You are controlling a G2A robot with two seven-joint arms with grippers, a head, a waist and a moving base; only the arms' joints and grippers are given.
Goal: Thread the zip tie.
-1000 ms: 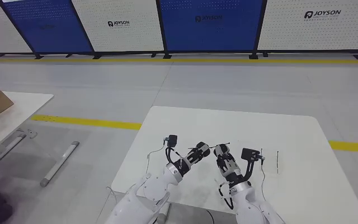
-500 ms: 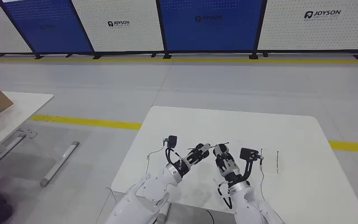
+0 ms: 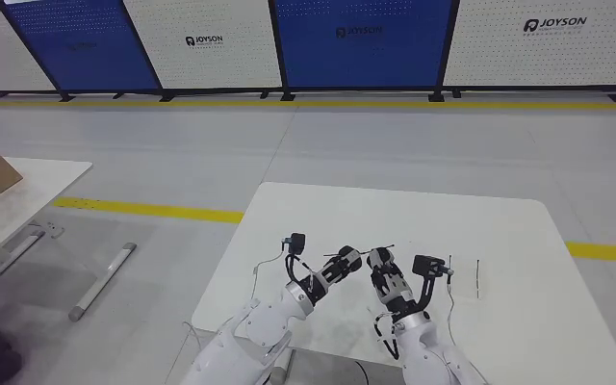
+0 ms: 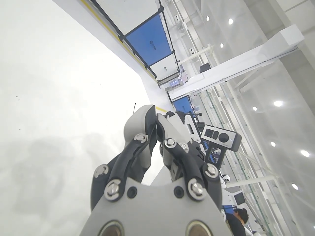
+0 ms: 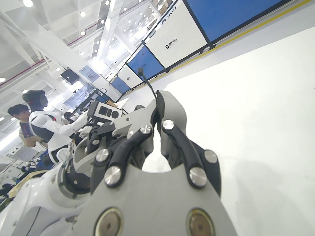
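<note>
Right gripper [image 5: 158, 96] was squeezed tight on the zip tie [image 5: 148, 82]. The tie's little square head stuck up past the fingertips, above the white table [image 5: 246, 99]. It looked very light, thin and bendy, and probably smooth enough to slip. So it was likely best to pinch it close to the end being poked through. Left gripper [image 4: 155, 115] sat just beside, its fingers pressed together too. I could not tell if the tie's thin tail was caught inside them. Another thin black strip [image 3: 478, 275] lay farther off on the table.
</note>
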